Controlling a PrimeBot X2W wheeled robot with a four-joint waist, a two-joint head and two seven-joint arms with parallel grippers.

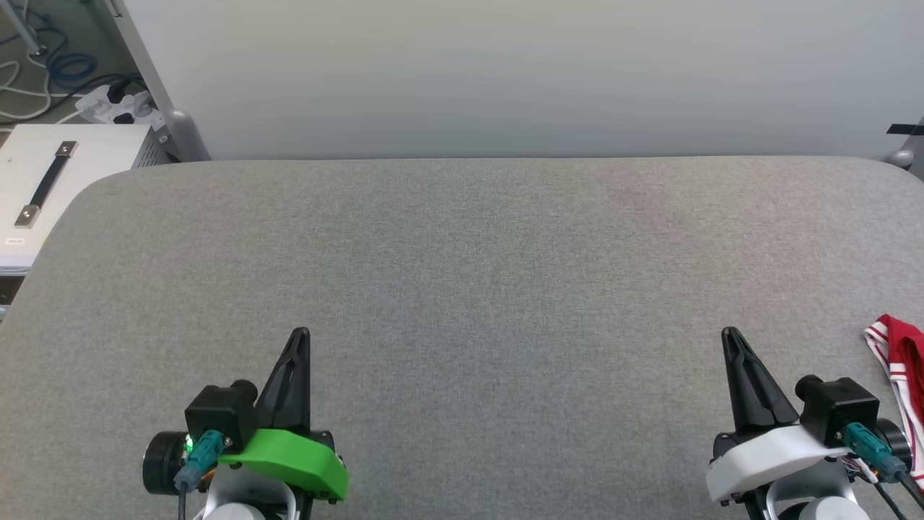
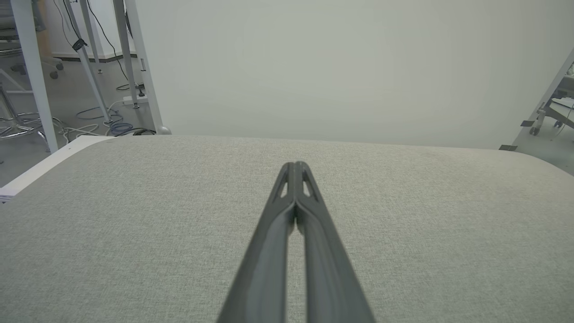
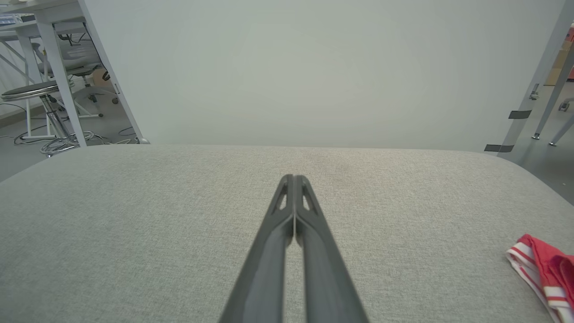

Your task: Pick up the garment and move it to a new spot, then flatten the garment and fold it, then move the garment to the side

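Garment (image 1: pixel 906 357) lies beside right hand (image 1: pixel 730 334)

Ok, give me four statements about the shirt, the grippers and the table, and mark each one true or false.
1. The left gripper and the right gripper are both shut. True.
2. The shirt lies on the grey table. True.
3. The right gripper holds the shirt. False: it is shut on nothing, and the shirt lies on the table to its right, not between its jaws.
4. The shirt is spread flat in the middle of the table. False: it is bunched up at the table's right side, partly cut off by the edge of the head view.
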